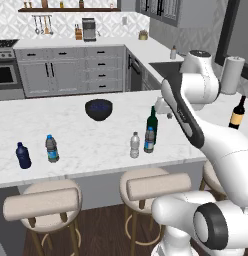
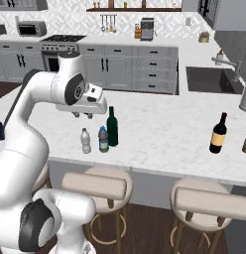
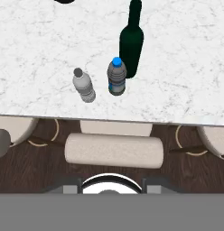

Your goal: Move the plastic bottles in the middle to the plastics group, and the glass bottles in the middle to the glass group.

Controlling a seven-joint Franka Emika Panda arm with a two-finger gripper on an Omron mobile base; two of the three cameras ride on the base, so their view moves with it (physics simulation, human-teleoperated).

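The white marble worktop (image 1: pixel 86 135) spans the middle of both base views and the upper half of the hand view. Beneath its near edge stand padded bar stools (image 1: pixel 43 202).

The end effector (image 2: pixel 83 115) hangs above the worktop in the left centre of the right base view, near the middle bottles but touching none of them; its fingers are small and dark there, and whether they are spread or closed I cannot tell.

The tall dark green wine bottle (image 2: pixel 112 126) stands upright at the centre of the right base view. Just beside it, on its left in that frame, is the blue-label water bottle (image 2: pixel 103 139), and left again, a little apart, the pale greyish water bottle (image 2: pixel 86 141). In the hand view these three sit in the upper middle.

The tan-labelled wine bottle (image 2: pixel 218 133) stands at the right of the right base view, well apart from them.

A dark bowl (image 1: pixel 99 109) sits at the centre of the left base view.

At the lower left of that view stand the opaque navy bottle (image 1: pixel 23 155) and a clear water bottle with a blue label (image 1: pixel 52 149), near each other.
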